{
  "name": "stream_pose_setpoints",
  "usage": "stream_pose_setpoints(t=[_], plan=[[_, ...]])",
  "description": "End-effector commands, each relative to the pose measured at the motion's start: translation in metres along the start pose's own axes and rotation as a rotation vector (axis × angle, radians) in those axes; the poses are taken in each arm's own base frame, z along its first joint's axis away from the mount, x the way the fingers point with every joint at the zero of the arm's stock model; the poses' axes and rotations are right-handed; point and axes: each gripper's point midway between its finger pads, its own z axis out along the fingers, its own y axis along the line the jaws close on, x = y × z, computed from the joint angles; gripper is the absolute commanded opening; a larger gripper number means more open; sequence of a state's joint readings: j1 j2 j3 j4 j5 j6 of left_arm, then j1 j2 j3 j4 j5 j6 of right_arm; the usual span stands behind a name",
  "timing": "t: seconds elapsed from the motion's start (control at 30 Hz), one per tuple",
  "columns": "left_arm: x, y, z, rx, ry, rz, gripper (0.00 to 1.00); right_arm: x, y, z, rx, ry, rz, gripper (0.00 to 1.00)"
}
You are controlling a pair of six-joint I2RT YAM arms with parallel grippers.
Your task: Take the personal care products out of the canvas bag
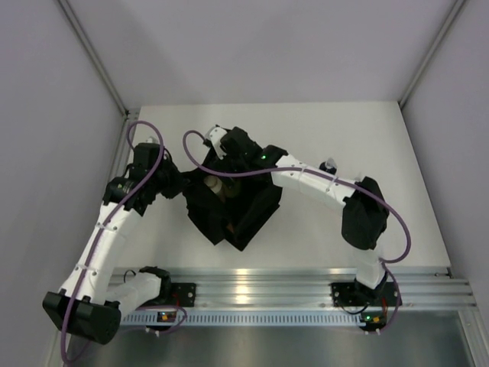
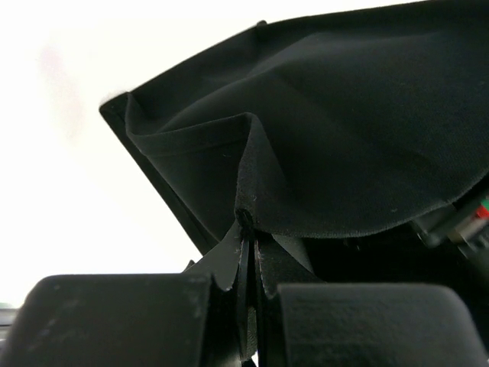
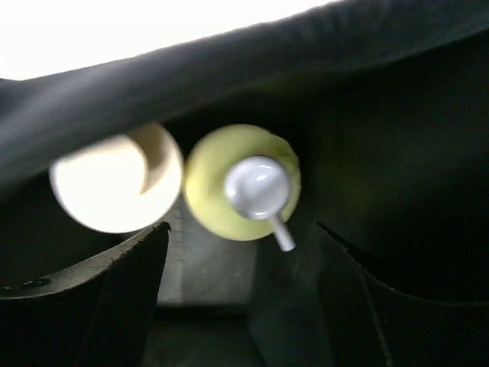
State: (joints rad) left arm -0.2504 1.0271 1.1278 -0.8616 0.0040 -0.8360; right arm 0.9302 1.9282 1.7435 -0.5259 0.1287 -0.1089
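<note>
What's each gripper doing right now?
Left gripper: shut on the canvas bag, pinching its rim fabric.
Right gripper: open inside the bag, holding nothing, fingers either side of the pale yellow-green bottle.

- We see the black bag (image 1: pixel 237 210) standing open, its sides floppy, one edge gathered into a fold.
- Inside the bag, a pale yellow-green bottle (image 3: pixel 206 187) stands upright, with a silvery pump top.
- Just beside it in the bag stands a beige bottle (image 3: pixel 114 183).

We've got a white counter (image 1: pixel 306 130) boxed in by pale grey walls (image 1: pixel 267 46), with an aluminium rail (image 1: pixel 290 287) along the near edge.
</note>
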Motion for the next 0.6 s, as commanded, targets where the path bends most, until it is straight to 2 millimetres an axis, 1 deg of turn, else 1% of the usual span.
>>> stream_pose_setpoints(t=[0.0,0.07,0.1,0.13,0.2,0.23,0.27,0.3,0.33,0.4,0.47,0.5,0.53,0.57], plan=[[0.004,-0.008,0.002,0.029,0.042,0.022,0.0,-0.019,-0.021,0.004,0.052,-0.062,-0.002,0.73],[0.004,-0.006,0.002,0.026,0.035,0.025,0.0,-0.017,-0.021,0.006,0.055,-0.072,-0.001,0.74],[0.002,-0.006,0.0,0.026,0.024,0.027,0.0,-0.012,-0.021,0.007,0.056,-0.071,0.003,0.74],[0.003,-0.004,0.0,0.021,0.022,0.03,0.0,-0.017,-0.023,0.007,0.061,-0.1,0.01,0.74],[0.001,-0.004,-0.002,0.025,0.014,0.033,0.0,-0.014,-0.023,0.008,0.039,-0.12,0.037,0.74],[0.001,-0.005,-0.004,0.03,0.012,0.033,0.0,-0.018,-0.022,0.01,0.024,-0.143,0.049,0.74],[0.0,-0.006,-0.005,0.032,0.008,0.03,0.0,-0.018,-0.023,0.011,-0.005,-0.147,0.073,0.73],[-0.001,-0.006,-0.006,0.036,0.0,0.029,0.0,-0.013,-0.023,0.016,-0.019,-0.14,0.082,0.73],[-0.002,-0.007,-0.008,0.035,-0.007,0.026,0.0,-0.016,-0.023,0.018,-0.032,-0.159,0.094,0.73],[-0.005,-0.008,-0.011,0.038,-0.024,0.018,0.0,-0.012,-0.024,0.022,-0.037,-0.162,0.126,0.72],[-0.012,-0.006,-0.013,0.026,-0.06,0.003,0.0,-0.014,-0.026,0.025,-0.033,-0.184,0.145,0.72],[-0.013,-0.006,-0.014,0.024,-0.067,-0.003,0.0,-0.009,-0.026,0.028,-0.032,-0.179,0.163,0.72],[-0.013,-0.005,-0.014,0.021,-0.073,-0.009,0.0,-0.013,-0.023,0.028,-0.055,-0.201,0.168,0.71],[-0.013,-0.004,-0.015,0.021,-0.076,-0.019,0.0,-0.011,-0.022,0.031,-0.058,-0.196,0.168,0.71]])
